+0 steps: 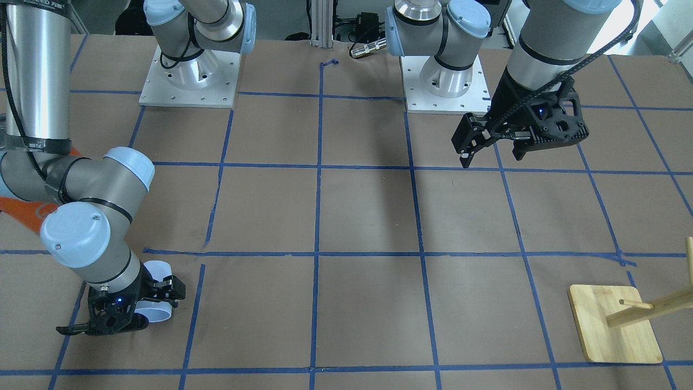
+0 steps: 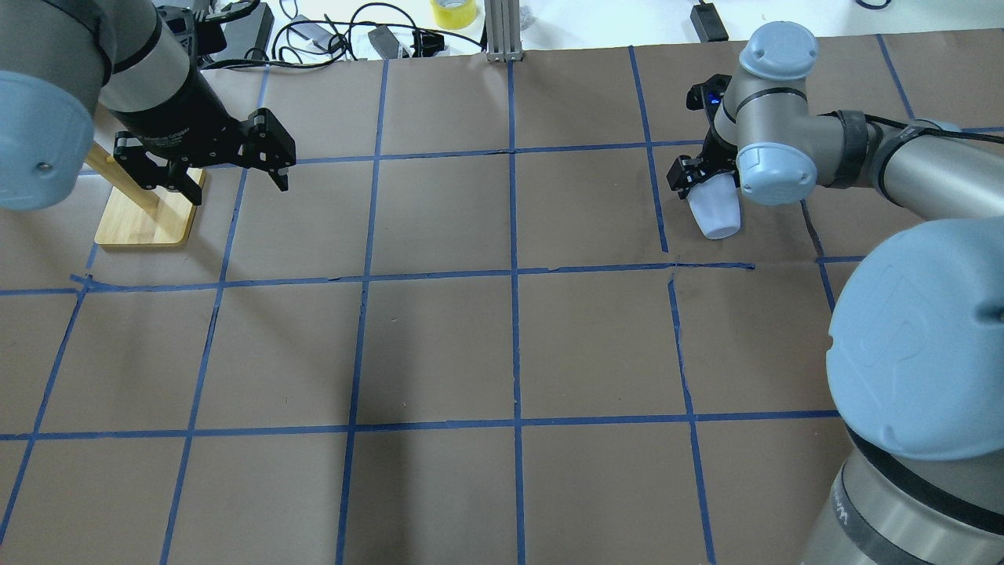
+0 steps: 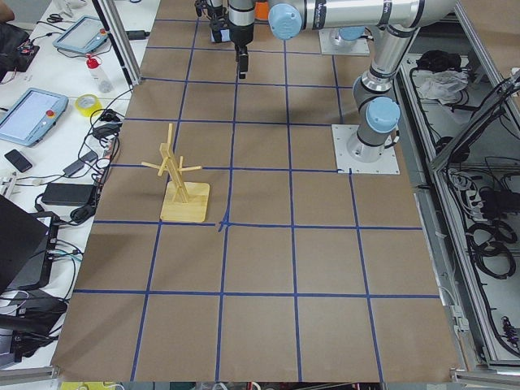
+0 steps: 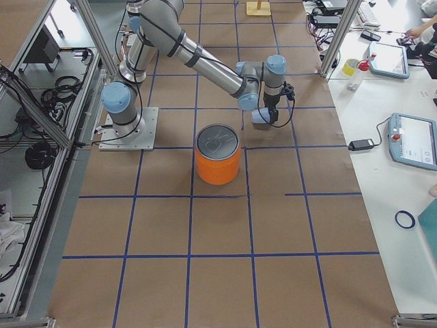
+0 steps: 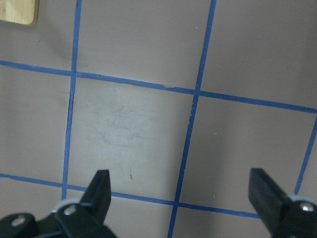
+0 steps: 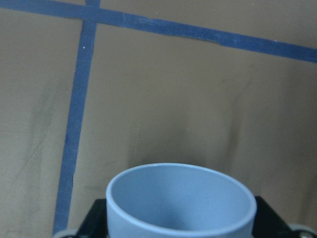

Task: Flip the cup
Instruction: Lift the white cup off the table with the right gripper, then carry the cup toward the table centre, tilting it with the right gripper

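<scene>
The cup [image 2: 715, 213] is a small pale lavender-blue tumbler at the table's far right. My right gripper [image 2: 702, 187] is open around it, with a finger on either side. In the right wrist view the cup's open mouth [image 6: 181, 198] faces the camera, with the table behind it. It also shows in the front view [image 1: 158, 313] under the gripper [image 1: 154, 293], low down and turned on its side. I cannot tell whether it touches the table. My left gripper [image 2: 235, 184] is open and empty, held above the table at the far left [image 1: 492, 154] [image 5: 183, 193].
A wooden peg stand [image 2: 145, 220] [image 1: 612, 325] is beside my left gripper. A big orange can with a silver lid [image 4: 218, 162] stands on the right side, nearer the robot than the cup. Blue tape lines grid the brown table [image 2: 510, 345].
</scene>
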Robot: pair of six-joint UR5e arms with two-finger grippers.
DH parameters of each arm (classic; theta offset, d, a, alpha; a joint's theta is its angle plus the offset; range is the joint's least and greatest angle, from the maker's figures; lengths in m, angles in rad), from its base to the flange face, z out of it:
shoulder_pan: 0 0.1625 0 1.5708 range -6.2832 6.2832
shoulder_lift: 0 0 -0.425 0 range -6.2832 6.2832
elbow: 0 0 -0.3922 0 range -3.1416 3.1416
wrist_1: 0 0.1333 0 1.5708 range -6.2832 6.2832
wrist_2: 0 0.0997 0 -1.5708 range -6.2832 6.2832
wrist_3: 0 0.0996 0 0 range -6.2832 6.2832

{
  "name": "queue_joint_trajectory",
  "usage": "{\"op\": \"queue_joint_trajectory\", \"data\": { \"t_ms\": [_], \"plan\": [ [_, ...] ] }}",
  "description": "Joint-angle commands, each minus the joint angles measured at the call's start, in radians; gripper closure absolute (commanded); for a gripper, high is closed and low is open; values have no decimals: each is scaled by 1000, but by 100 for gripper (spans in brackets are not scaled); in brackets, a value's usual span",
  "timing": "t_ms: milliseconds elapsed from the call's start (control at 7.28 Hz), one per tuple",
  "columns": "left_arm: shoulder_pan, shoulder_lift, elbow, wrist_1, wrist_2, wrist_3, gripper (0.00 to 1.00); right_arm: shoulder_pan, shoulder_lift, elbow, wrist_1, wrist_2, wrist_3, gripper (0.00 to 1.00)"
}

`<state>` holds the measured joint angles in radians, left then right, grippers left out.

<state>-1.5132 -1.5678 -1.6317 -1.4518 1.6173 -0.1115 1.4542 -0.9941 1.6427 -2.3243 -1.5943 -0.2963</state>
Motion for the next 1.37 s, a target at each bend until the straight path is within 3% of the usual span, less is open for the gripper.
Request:
{"op": "queue_joint_trajectory", "data": {
  "t_ms": [0, 275, 550, 1237],
  "plan": [
    [-1, 3, -5, -12, -2, 1, 0, 0, 3, -10, 0, 2, -10, 68],
    [4, 5, -7, -9, 12, 3, 0, 3, -8, -12, 2, 2, -4, 100],
    [8, 5, -8, -6, 7, 3, 0, 55, -49, -20, 9, 2, -4, 100],
    [68, 6, 10, -38, 16, 47, 0, 433, -68, -34, 25, 22, -39, 100]
  ]
}}
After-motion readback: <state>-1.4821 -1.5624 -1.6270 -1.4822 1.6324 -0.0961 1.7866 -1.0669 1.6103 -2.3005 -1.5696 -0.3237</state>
